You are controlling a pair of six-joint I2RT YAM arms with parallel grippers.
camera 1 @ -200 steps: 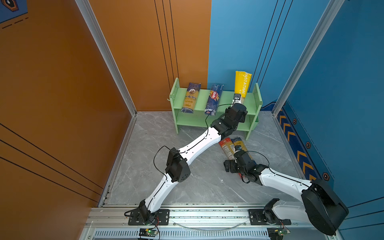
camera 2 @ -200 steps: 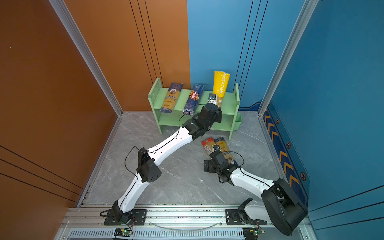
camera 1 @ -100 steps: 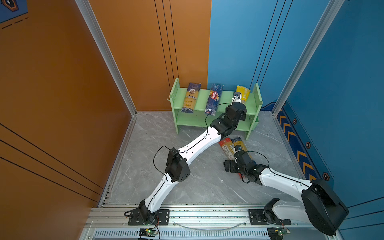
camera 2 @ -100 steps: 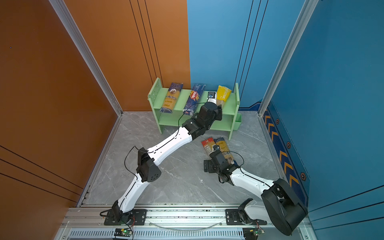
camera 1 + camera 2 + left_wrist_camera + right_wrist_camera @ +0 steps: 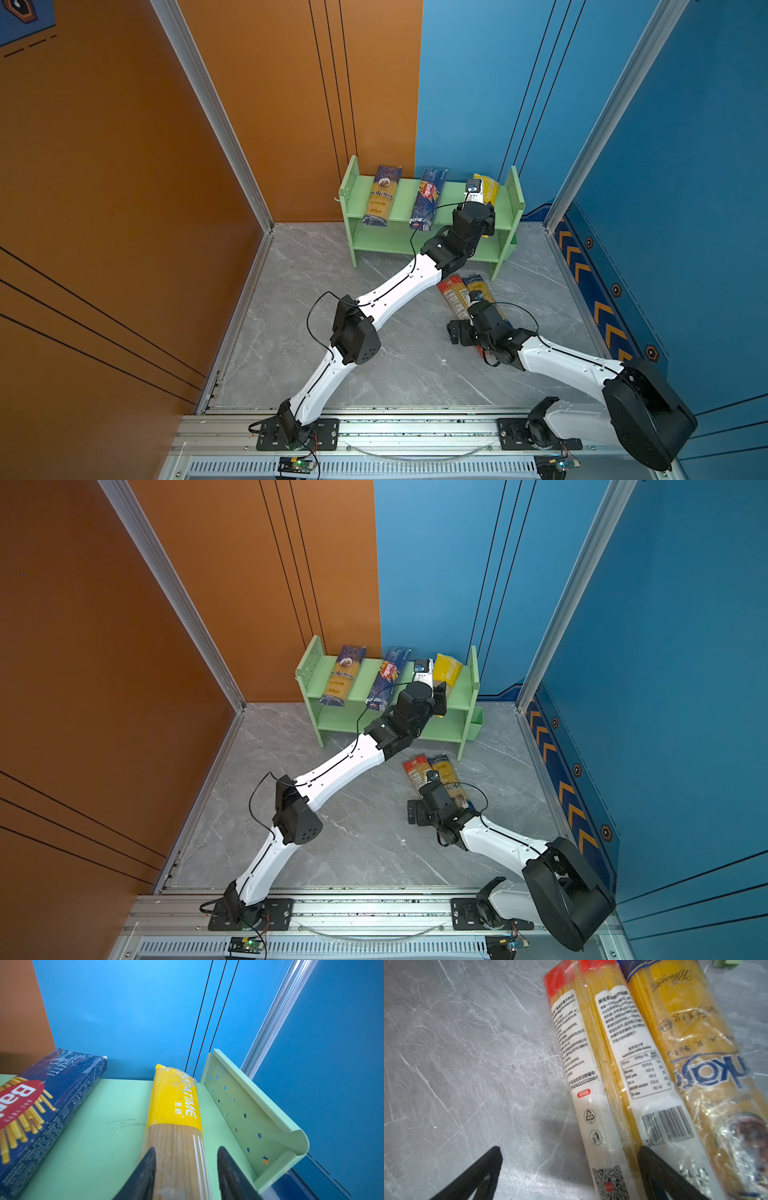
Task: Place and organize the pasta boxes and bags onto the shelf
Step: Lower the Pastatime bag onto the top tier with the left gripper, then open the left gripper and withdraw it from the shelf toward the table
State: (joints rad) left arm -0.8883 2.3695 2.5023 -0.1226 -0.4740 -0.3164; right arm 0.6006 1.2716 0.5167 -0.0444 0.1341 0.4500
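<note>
At the shelf's 3 o'clock end in a top view, the yellow pack lies flat on the top tier. It sits just beside the side panel and points toward 12 o'clock, like the Barilla box at its 9 o'clock. The left gripper straddles its near end with jaws partly parted; one finger is at the wrap and the other stands clear, so it seems to have no real hold. The step looks like the release. To do it well, open fully, then draw straight back toward 6 o'clock so that no finger drags the pack askew. The right gripper hangs wide open and empty over the red-ended pack, which lies on the floor beside a blue-yellow pack.
</note>
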